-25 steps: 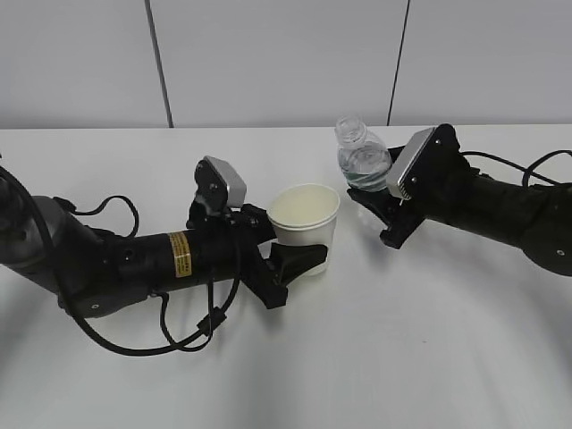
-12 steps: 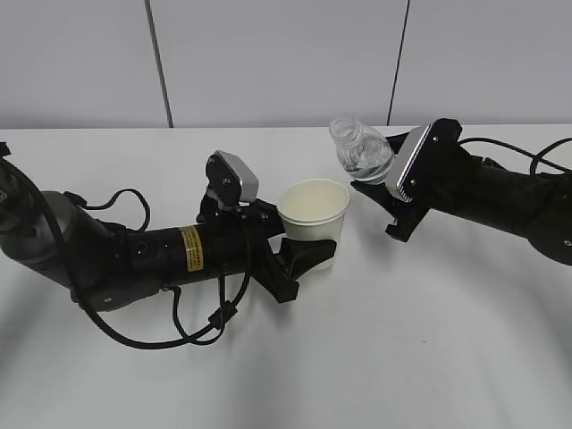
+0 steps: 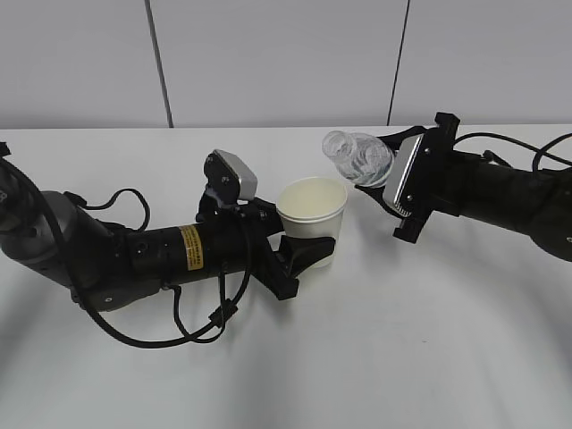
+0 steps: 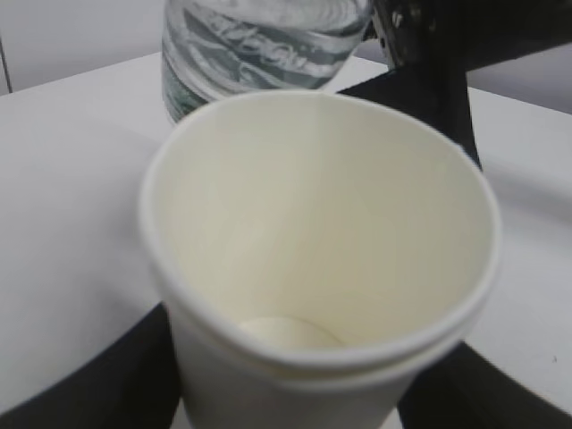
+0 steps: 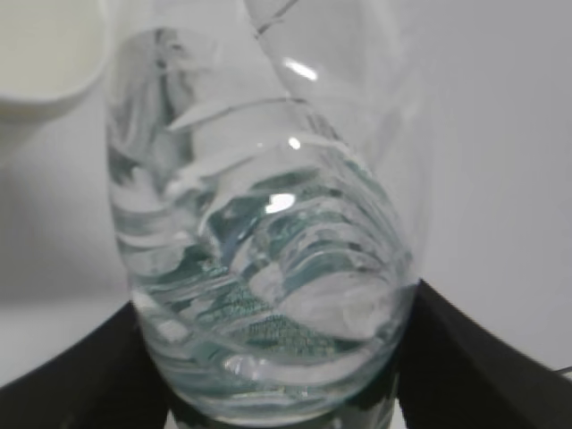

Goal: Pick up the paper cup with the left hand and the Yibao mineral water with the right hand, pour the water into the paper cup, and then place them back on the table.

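My left gripper (image 3: pixel 307 252) is shut on the paper cup (image 3: pixel 312 207), its black fingers (image 4: pixel 85 384) on both sides of the cup's lower wall. The cup (image 4: pixel 322 223) stands upright, and its pale bottom shows inside. My right gripper (image 3: pixel 386 186) is shut on the Yibao mineral water (image 3: pixel 360 159). The bottle is tipped steeply to the left, its open mouth just right of and above the cup's rim. In the right wrist view the ribbed bottle (image 5: pixel 268 250) fills the frame, with water pooled in its side, and the cup's rim (image 5: pixel 40 63) shows at the top left. The bottle (image 4: pixel 259 45) hangs behind the cup.
The white table (image 3: pixel 429 340) spreads under both arms. A black cable (image 3: pixel 192 331) loops from the left arm onto the table, and another cable (image 3: pixel 527 152) trails behind the right arm. A grey panelled wall (image 3: pixel 268 63) closes the far edge.
The right gripper has tipped the bottle further left, bringing its mouth lower and closer to the cup's rim. The left arm moved the cup slightly right a second ago, then stayed still.
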